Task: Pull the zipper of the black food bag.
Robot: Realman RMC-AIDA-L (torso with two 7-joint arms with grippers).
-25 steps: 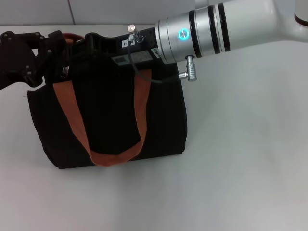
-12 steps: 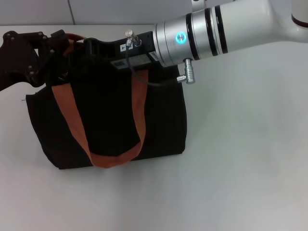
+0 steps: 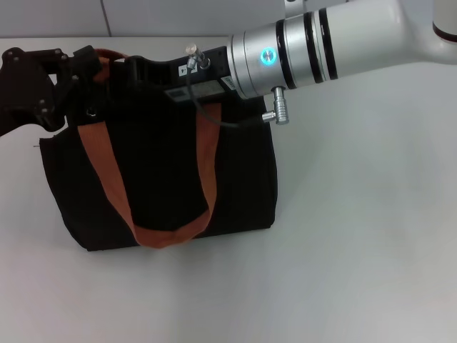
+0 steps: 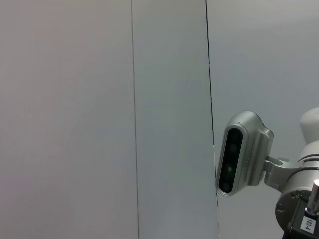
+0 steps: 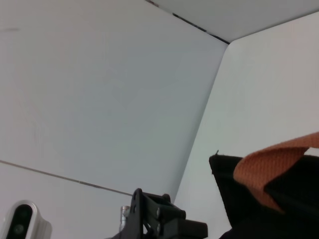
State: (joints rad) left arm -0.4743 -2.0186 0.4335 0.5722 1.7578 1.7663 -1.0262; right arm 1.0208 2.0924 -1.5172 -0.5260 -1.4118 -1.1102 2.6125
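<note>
Head view: black food bag (image 3: 164, 171) upright on white worktop (image 3: 357, 250), orange handles (image 3: 107, 179) draped over it; left gripper (image 3: 86, 64) and right gripper (image 3: 143, 71) at its top edge, finger state indeterminable, zipper pull visible. Left wrist view: wall panels and a silver camera (image 4: 241, 152). Right wrist view: bag corner, orange handle, left gripper beyond.

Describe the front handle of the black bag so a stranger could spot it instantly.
On the white table stands the black food bag, with the left gripper and right gripper at its top edge. The front handle is the rust-orange webbing strap hanging down its near face in a U. The other orange handle only peeks out behind the top.
</note>
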